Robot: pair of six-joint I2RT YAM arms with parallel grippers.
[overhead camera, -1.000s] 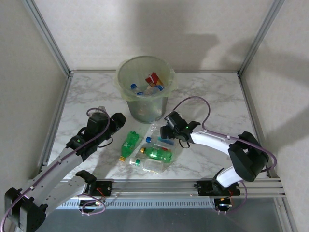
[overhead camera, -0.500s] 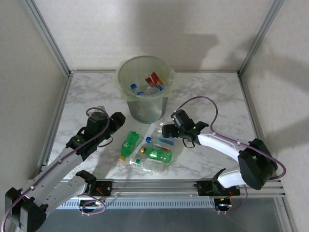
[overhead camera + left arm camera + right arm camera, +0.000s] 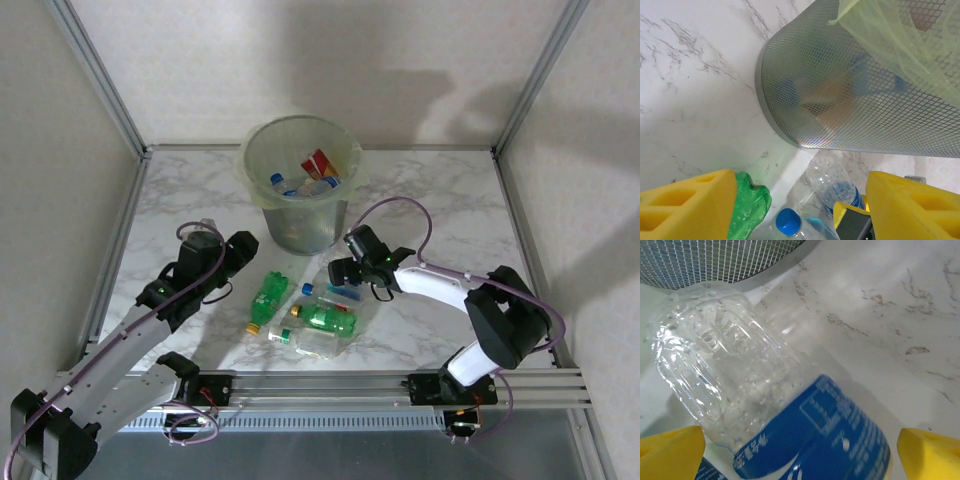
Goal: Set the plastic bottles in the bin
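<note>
Several plastic bottles lie in a cluster in front of the bin (image 3: 300, 215), a round mesh bucket lined with a pale-green bag and holding more bottles. My right gripper (image 3: 341, 271) is open and straddles a clear blue-labelled bottle (image 3: 790, 405) lying by the bin's base, with one yellow fingertip (image 3: 670, 450) at each side of it. My left gripper (image 3: 243, 252) hangs open left of the cluster, nothing between its fingers (image 3: 685, 205). Below it lie a green bottle (image 3: 747, 210), a blue-capped bottle (image 3: 789, 221) and the clear blue-labelled one (image 3: 835, 182). The bin's mesh wall (image 3: 865, 100) stands ahead.
A green-labelled bottle (image 3: 325, 318) and a clear one (image 3: 305, 340) lie nearer the front rail (image 3: 330, 385). The green bottle (image 3: 268, 297) lies left of them. Frame posts and walls bound the marble table (image 3: 440, 200), with free room to the right and far left.
My right gripper opened wider, swung out to the right, then came back left over the blue-labelled bottle. The left arm barely moved.
</note>
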